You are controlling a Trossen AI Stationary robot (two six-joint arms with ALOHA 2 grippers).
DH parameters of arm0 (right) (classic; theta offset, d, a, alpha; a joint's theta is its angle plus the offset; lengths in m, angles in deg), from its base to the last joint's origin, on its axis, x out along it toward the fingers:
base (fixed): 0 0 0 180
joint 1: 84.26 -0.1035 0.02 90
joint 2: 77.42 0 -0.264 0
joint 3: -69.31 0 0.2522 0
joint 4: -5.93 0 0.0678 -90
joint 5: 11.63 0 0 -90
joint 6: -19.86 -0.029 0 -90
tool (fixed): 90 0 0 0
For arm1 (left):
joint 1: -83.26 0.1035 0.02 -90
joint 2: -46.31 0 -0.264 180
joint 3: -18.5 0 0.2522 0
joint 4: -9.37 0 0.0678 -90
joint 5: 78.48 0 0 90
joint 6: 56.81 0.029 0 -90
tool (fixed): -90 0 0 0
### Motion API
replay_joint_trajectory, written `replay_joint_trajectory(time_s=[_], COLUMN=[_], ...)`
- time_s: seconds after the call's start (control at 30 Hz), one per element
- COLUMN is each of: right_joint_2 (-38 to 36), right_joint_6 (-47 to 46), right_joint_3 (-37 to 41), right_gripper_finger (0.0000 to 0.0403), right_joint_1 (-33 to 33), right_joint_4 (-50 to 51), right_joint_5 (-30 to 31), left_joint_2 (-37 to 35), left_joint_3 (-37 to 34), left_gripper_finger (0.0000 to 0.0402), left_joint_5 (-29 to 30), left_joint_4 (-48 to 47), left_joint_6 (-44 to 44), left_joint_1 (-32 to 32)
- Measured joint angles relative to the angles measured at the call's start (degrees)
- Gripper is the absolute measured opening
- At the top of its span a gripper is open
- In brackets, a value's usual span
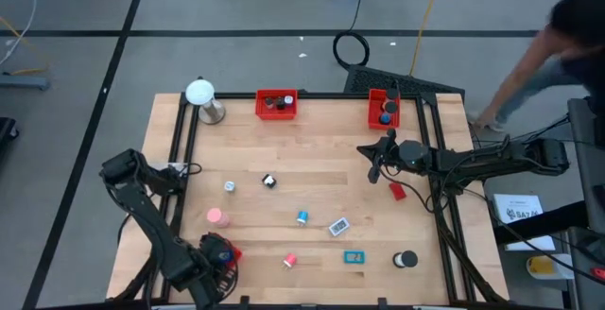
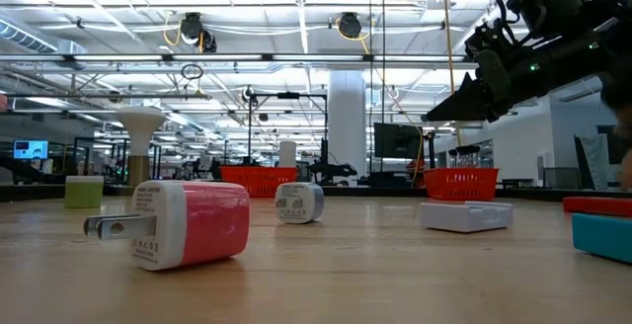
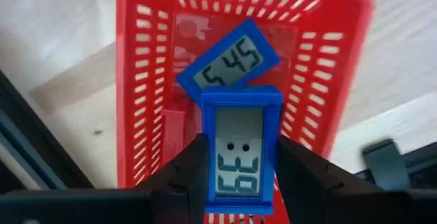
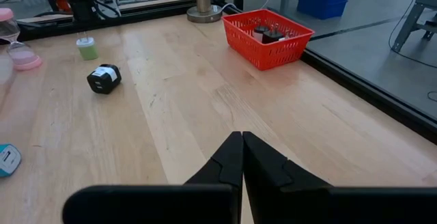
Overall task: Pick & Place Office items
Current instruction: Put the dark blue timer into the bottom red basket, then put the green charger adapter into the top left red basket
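Note:
My left gripper (image 1: 219, 253) hangs over the table's near left corner, shut on a small blue digital clock (image 3: 240, 149). Right under it stands a red mesh basket (image 3: 147, 80) with a second blue clock (image 3: 229, 61) lying in it. My right gripper (image 1: 373, 165) waits shut above the table's right side, holding nothing. Several small office items lie loose on the wood: a black piece (image 1: 269, 180), a pink one (image 1: 217, 217), a blue roll (image 1: 302, 217), a teal rectangle (image 1: 354, 257), a black roll (image 1: 406, 260) and a red flat piece (image 1: 397, 191). My left gripper pinches the blue clock by its two long sides (image 3: 208, 166) between the two fingers (image 3: 181, 179), near the clock's end closest to the wrist. The fingers come from above, pointing down. The clock is clear of the basket, its display turned toward the wrist camera.
Two red mesh trays (image 1: 276, 104) (image 1: 383, 109) with dark items stand at the far edge, a white ball on a silver stand (image 1: 200, 97) at the far left. A pink-and-white plug (image 2: 188, 223) lies near the front edge. A person (image 1: 567, 36) leans beyond the far right corner.

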Motion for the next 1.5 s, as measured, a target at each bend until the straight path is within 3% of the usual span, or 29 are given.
replay_joint_trajectory(time_s=[0.33, 0.63, 0.8, 0.93, 1.13, 1.37, 1.5], right_joint_2=[0.00, 0.00, 0.00, 0.00, 0.00, 0.00, 0.00], right_joint_6=[0.01, 0.16, 0.14, 0.14, 0.16, 0.16, 0.16], right_joint_3=[0.00, 0.00, 0.00, 0.00, 0.00, 0.00, 0.00], right_gripper_finger=[0.0000, 0.0000, 0.0000, 0.0000, 0.0000, 0.0000, 0.0000], right_joint_1=[0.00, 0.02, 0.01, 0.00, 0.00, 0.00, 0.00], right_joint_4=[0.00, 0.02, 0.00, -0.01, 0.00, 0.02, 0.00], right_joint_5=[-0.01, 0.01, 0.01, 0.01, 0.01, 0.01, 0.01], left_joint_2=[0.00, 0.00, 0.00, 0.00, 0.00, 0.00, -1.12], left_joint_3=[-3.93, -3.39, -1.61, -1.29, -1.29, -1.29, -1.29], left_gripper_finger=[0.0147, 0.0228, 0.0239, 0.0211, 0.0126, 0.0042, 0.0007], left_joint_5=[-1.44, -4.51, -5.30, -10.19, -14.99, -11.52, -5.11], left_joint_4=[7.53, 8.29, 7.94, 5.00, -1.59, -2.09, -1.74], left_joint_6=[0.28, 2.97, 6.35, 5.67, 3.91, 6.27, 9.64], left_joint_1=[0.39, 0.90, 1.01, 0.98, 0.68, 1.53, 2.37])
